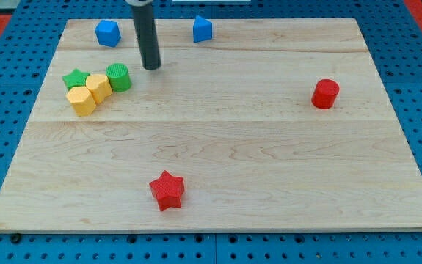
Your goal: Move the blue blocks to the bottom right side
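Note:
Two blue blocks lie near the view's top edge of the wooden board [218, 161]: a blue cube [107, 33] at the top left and a blue angular block [202, 29] at the top centre. My tip [152, 67] rests on the board between them and a little below, right of the blue cube and left of the other blue block. It touches neither. The tip stands just above and right of the green cylinder [119, 77].
A cluster sits at the left: a green star [75, 78], a green cylinder, and two yellow blocks [98, 86] [82, 100]. A red cylinder [325, 94] stands at the right. A red star [167, 190] lies at the bottom centre. Blue pegboard surrounds the board.

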